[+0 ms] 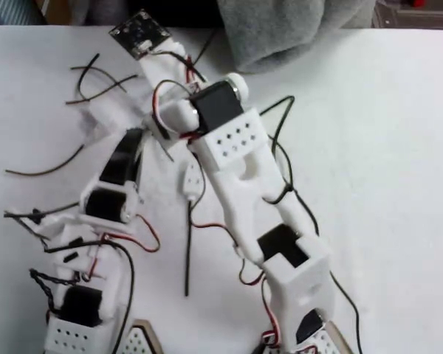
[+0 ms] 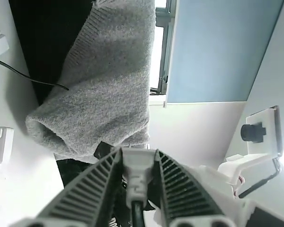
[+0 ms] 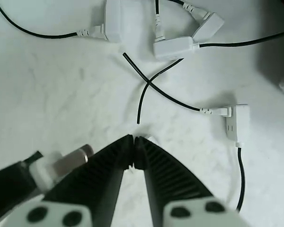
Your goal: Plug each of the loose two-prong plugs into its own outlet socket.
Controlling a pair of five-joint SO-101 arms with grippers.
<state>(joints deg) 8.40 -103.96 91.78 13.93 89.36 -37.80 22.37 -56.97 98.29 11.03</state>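
Plug (image 2: 134,176): you had it clamped by its body in the left pincer (image 2: 135,153), aimed at the grey cloth (image 2: 109,71), cord trailing back, likely to leave the front end free for insertion; prongs hidden. Right pincer (image 3: 134,140) was closed on nothing above the worktop (image 3: 61,90), outlet socket (image 3: 237,121) nearby, probably placed to steady it.

This is a robotics bench in an office-like room. A plain white table (image 1: 399,147) carries white printed-plastic robot arms (image 1: 236,177) with exposed red and black servo wiring (image 1: 156,237). Thin black cords (image 1: 187,258) are strewn toward its left edge. The room behind has a bright window (image 2: 160,61) and a pale blue wall panel (image 2: 217,47).
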